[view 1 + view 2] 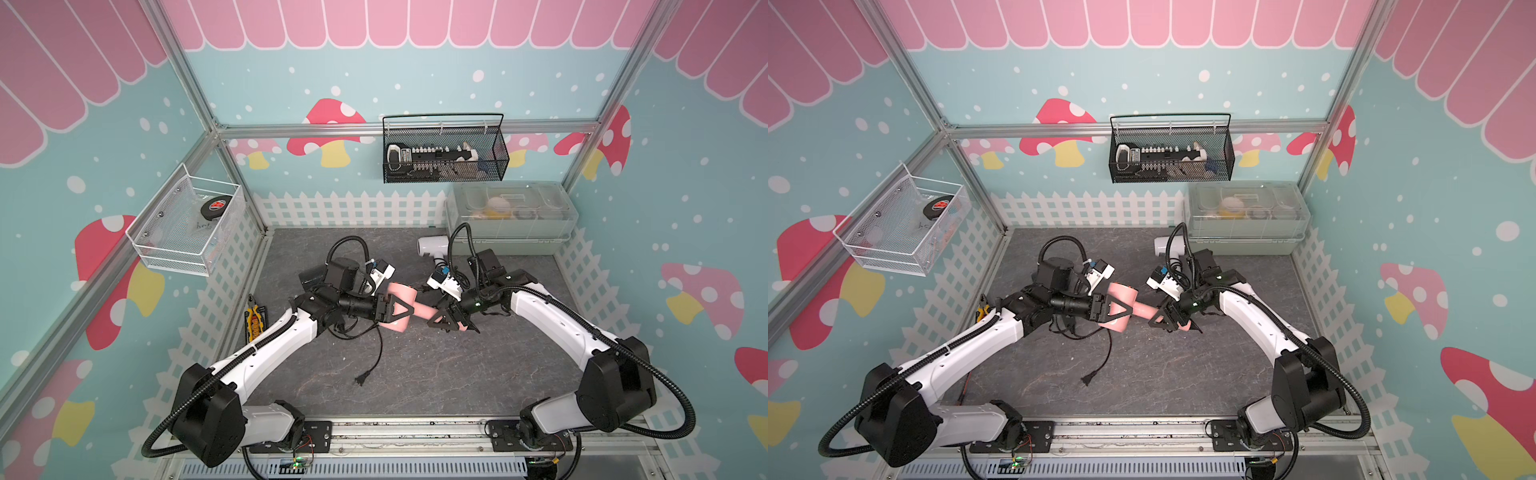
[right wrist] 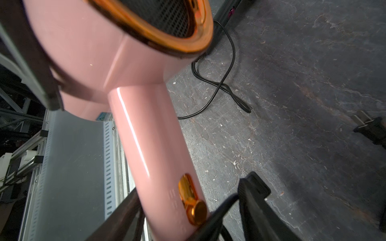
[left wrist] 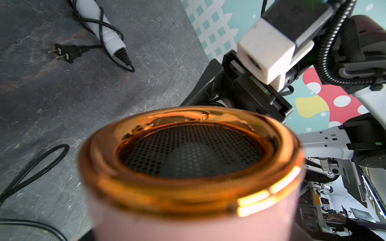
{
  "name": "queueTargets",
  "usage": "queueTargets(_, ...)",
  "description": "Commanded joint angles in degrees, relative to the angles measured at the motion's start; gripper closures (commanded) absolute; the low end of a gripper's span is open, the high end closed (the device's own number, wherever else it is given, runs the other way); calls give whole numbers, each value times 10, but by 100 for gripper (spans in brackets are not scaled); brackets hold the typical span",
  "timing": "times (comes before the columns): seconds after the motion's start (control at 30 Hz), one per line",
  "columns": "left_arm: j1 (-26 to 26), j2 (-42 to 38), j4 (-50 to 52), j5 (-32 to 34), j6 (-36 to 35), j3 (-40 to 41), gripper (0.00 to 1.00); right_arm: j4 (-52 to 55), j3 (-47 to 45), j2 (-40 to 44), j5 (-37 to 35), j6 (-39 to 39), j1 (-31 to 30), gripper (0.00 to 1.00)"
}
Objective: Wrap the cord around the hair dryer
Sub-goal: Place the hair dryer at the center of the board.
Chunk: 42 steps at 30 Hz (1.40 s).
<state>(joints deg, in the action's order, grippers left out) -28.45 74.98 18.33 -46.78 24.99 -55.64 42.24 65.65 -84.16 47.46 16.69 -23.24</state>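
Observation:
A pink hair dryer [image 1: 405, 293] [image 1: 1124, 294] with a gold rim [image 3: 188, 187] hangs above the grey table in both top views. My left gripper [image 1: 397, 311] [image 1: 1119, 312] is shut on its barrel; its fingers are hidden in the left wrist view. My right gripper [image 1: 442, 322] [image 2: 188, 208] straddles the pink handle [image 2: 150, 146]. One finger lies against the handle. The other finger [image 2: 252, 194] stands apart from it, with the black cord [image 2: 219, 208] in the gap. The plug [image 1: 360, 380] [image 1: 1087, 379] at the front of the table belongs to another cord.
A white hair dryer [image 1: 432, 245] [image 3: 98, 20] with its own cord and plug [image 3: 62, 54] lies behind my right arm. A clear lidded box [image 1: 511, 216] stands back right. A black wire basket [image 1: 444, 166] hangs on the back wall, a white one [image 1: 183, 224] on the left wall. Yellow pliers [image 1: 254, 320] lie at the left edge.

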Motion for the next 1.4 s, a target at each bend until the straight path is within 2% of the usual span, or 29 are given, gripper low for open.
queueTargets(0.0,10,-27,-22,-35,-18,-31,100,26,4,-15,19,25,-4,41)
queueTargets(0.07,15,-27,-22,-37,-17,-31,100,28,4,-18,23,26,-8,45)
queueTargets(0.23,19,-25,-24,-46,-20,-37,100,29,8,-29,27,29,-17,49)
queueTargets(0.6,20,-9,-39,-54,-20,-43,100,30,13,-60,12,20,-29,85)
queueTargets(0.77,20,8,-47,-44,-20,-47,100,-29,-16,-63,11,-40,-29,100)
queueTargets(0.9,18,23,-48,-26,-26,-55,100,-93,-57,-57,15,-94,-29,100)
queueTargets(1.07,18,36,-57,24,-22,-62,57,-133,-89,-49,7,-142,-27,100)
queueTargets(1.13,18,42,-56,63,-20,-64,29,-145,-105,-49,7,-159,-24,100)
queueTargets(1.17,18,44,-56,87,-17,-65,20,-157,-119,-49,5,-176,-21,100)
queueTargets(1.27,19,40,-64,139,-13,-60,2,-218,-172,-52,7,-236,-5,100)
queueTargets(1.37,19,26,-84,176,-6,-45,1,-273,-217,-65,1,-289,21,100)
